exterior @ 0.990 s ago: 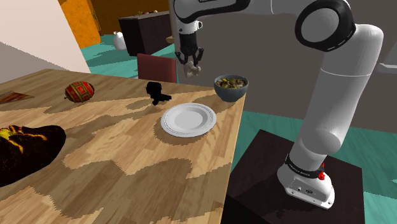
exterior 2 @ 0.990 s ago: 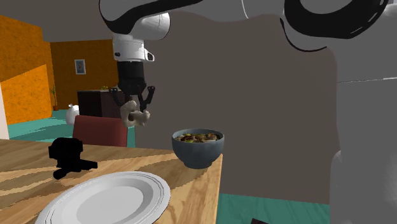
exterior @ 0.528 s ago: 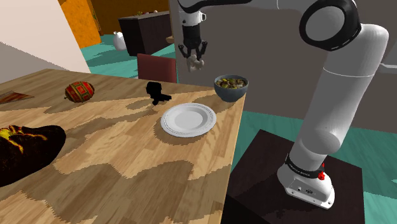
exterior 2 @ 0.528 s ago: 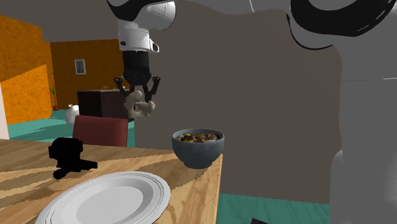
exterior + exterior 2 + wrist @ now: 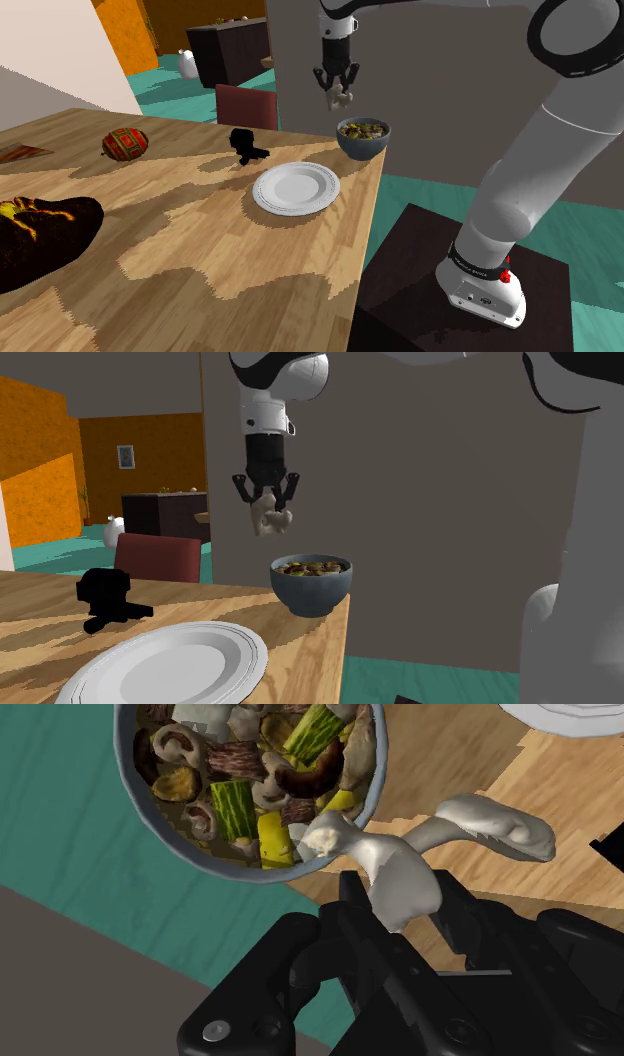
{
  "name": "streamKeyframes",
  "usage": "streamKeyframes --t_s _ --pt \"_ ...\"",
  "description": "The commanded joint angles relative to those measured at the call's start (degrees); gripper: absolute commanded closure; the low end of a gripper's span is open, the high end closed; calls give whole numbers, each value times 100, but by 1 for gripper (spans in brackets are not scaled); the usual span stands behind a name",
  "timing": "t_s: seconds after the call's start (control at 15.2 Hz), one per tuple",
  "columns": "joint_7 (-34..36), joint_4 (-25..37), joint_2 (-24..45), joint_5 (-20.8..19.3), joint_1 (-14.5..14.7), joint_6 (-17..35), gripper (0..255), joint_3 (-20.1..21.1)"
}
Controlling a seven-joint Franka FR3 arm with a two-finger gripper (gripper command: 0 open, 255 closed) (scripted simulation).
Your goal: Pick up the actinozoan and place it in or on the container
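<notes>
the gripper (image 5: 266, 502) hung high, its fingers (image 5: 355, 929) clasped on the pale branching actinozoan (image 5: 268, 522), just short of the food-filled bowl (image 5: 311, 594), seemingly to clear its rim before release.

The bowl (image 5: 362, 139) sits at the surface's (image 5: 200, 250) far corner, on the shoulder view's right. The plate (image 5: 296, 188) lies near it, closer in and to the left. A small blocky object (image 5: 246, 143) stands behind the plate, and a ball (image 5: 125, 143) lies well off to the left. Above the bowl, slightly left, the claw (image 5: 339, 92) clasps the coral piece (image 5: 341, 100).
</notes>
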Motion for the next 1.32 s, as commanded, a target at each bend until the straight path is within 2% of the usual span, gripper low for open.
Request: streamKeyframes --t_s 0.0,0.26,1.12,1.25 --pt "-202 -399 -380 -44 -89 29 255 -119" --pt "-571 -971 -976 -165 -254 36 255 -358" --pt "-510 -2047 -1059 -200 -269 1027 255 -389" --pt "-510 -2047 -1059 -200 -269 1027 255 -389"
